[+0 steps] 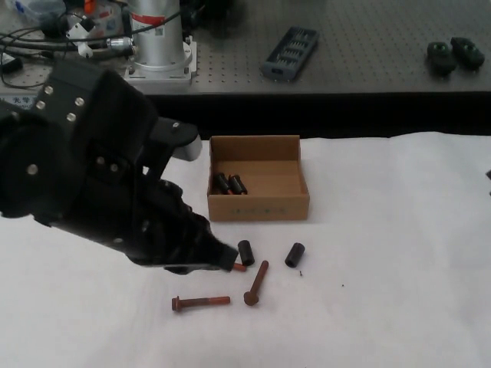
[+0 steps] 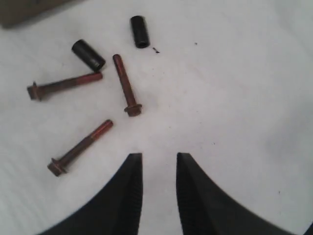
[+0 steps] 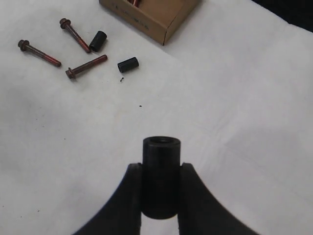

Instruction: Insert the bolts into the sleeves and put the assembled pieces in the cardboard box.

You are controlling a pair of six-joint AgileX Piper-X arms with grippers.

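While the right gripper [image 3: 160, 167] clamps one black sleeve [image 3: 161, 152] upright between its fingers, well apart from the pile, the left gripper [image 2: 159, 159] hangs over the bolts with its jaws narrowly parted and nothing in them. The nearest bolt [image 2: 80, 148] lies just past the left fingertips, off to one side, its shank slanting across the gap, so the wrist needs a turn, I'd say. Count them: three loose bolts and two loose sleeves [image 2: 88, 55] on the white cloth [image 1: 383, 268], plus the third sleeve in the right gripper. The cardboard box [image 1: 257, 207] sits just behind, with dark pieces inside, number unclear.
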